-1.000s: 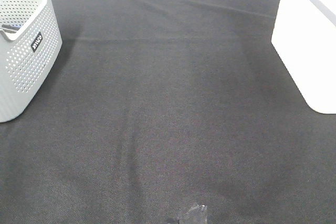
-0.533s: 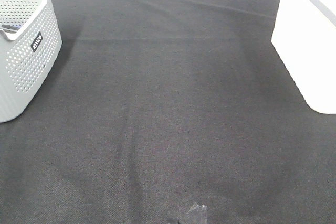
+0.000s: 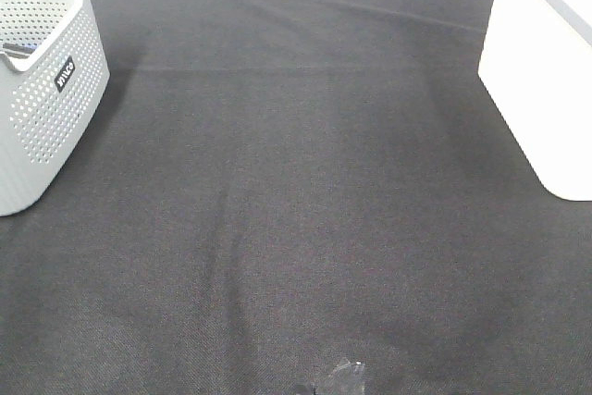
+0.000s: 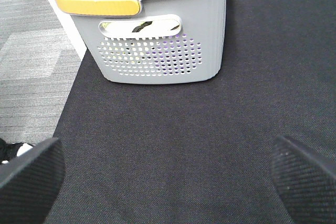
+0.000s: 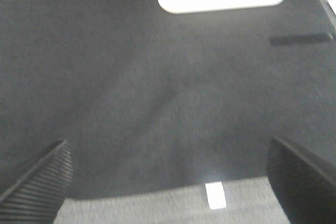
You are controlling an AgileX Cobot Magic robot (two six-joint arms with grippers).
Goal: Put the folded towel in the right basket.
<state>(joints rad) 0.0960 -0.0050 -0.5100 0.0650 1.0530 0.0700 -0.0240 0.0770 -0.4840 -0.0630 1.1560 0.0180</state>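
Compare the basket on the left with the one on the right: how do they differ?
The left basket is grey with perforated walls, while the right basket is plain white with no holes visible. The left basket shows items inside; the right basket's inside is out of view. Both stand on the dark cloth.

In the exterior high view neither arm shows — only the two wrist views carry any part of the robot. The left gripper (image 4: pixel 168 177) has its two dark ribbed fingers (image 4: pixel 29 174) spread wide, one at each lower corner of the left wrist view, with nothing between them. The right gripper (image 5: pixel 170 179) stands the same way — its fingers (image 5: pixel 302 179) far apart at the corners of the right wrist view, empty, hanging above the surface and touching nothing.
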